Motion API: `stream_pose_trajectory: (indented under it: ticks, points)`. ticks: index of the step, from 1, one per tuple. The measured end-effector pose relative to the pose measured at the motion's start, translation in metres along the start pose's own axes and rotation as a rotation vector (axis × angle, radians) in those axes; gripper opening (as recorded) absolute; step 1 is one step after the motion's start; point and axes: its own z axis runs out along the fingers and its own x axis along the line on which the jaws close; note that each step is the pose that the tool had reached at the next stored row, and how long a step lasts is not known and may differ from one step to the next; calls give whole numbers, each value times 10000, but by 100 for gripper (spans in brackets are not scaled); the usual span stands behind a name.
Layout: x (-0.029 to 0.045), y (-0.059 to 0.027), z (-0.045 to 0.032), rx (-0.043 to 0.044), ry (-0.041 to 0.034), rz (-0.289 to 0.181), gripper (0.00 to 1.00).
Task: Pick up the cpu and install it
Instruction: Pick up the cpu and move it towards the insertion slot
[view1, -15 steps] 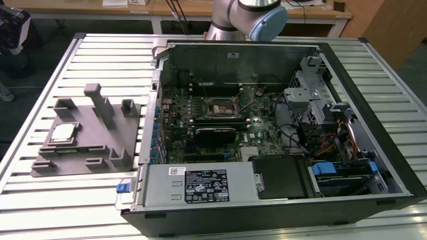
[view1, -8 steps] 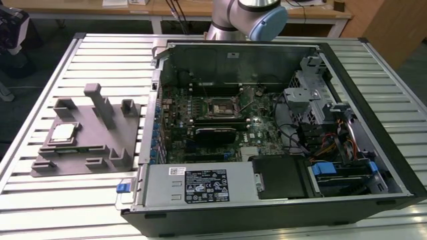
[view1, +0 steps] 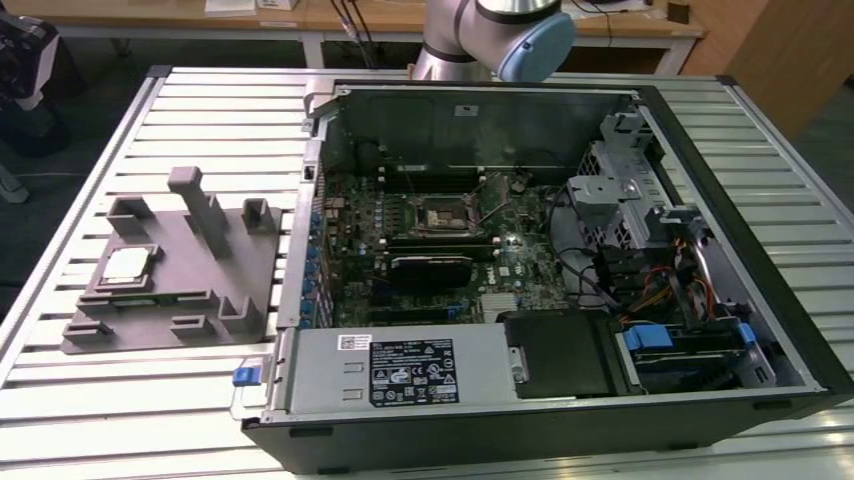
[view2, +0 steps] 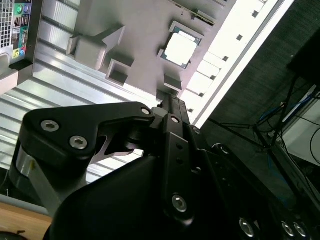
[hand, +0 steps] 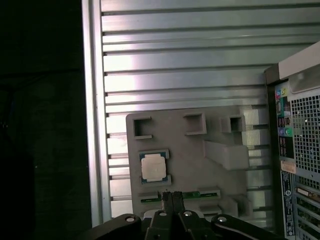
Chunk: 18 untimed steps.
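A grey fixture block (view1: 180, 255) lies on a slatted metal counter (view1: 134, 400). The cpu (view1: 127, 265), a small silver square, rests flat in a recess on the side of the block toward the exterior view's left. Beside the block, toward the exterior view's right, lies an open computer case (view1: 467, 120) with a black-framed socket (view1: 438, 213) on its board. In both wrist views the claw (hand: 172, 196) hangs over the block's edge, apart from the cpu, its fingers pressed together and empty. A clean pickup likely needs the fingers parted past the chip's rim, centred squarely and held level.
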Motion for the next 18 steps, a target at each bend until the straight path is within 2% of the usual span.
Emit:
stream_pose_trajectory:
  ticks: [3, 4, 10, 11, 12, 13, 14, 17, 18]
  points:
    - [-1, -20, 39, 1, 7, -16, 11]
    - [-1, -26, 52, 4, 30, -43, 11]
    - [1, -35, 110, 16, 337, -514, 11]
    - [5, -37, 123, 17, 372, -545, 16]
    - [11, -40, 136, 19, 411, -565, 16]
    - [18, -43, 151, 20, 439, -580, 23]
    - [25, -47, 169, 21, 452, -587, 23]
    - [37, -53, 223, 22, 490, -593, 41]
    - [38, -55, 241, 23, 504, -616, 41]
